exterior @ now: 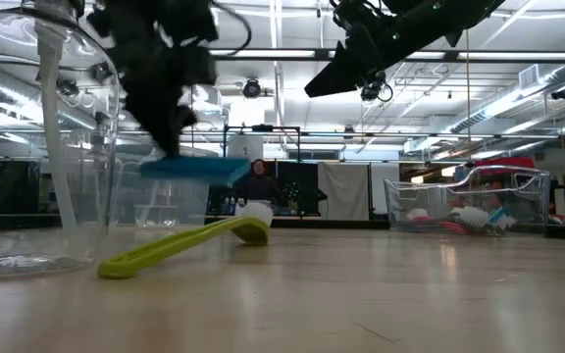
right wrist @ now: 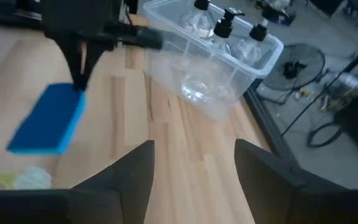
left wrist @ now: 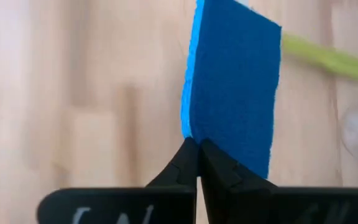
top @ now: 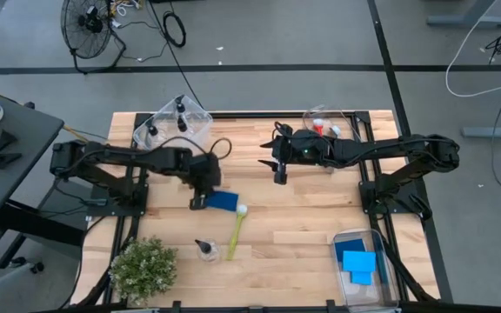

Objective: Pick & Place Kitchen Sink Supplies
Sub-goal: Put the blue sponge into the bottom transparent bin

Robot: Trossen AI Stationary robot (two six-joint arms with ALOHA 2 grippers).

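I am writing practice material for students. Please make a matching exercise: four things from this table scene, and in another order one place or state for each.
1. blue sponge
2. yellow-green brush
3. right gripper
4. potted plant

a. open, above the table
b. at a table corner
c. lying flat on the wood
d. pinched by the left gripper

Pairs: 1-d, 2-c, 3-a, 4-b

Potted plant (top: 143, 268), clear bins (top: 171, 122), floor fan (top: 87, 21), seated person (exterior: 258, 183)

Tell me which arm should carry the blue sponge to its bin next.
Right, once the left gripper hands it over. The left gripper already pinches the blue sponge with shut jaws, lifted off the table. The right gripper hangs open, holding nothing.
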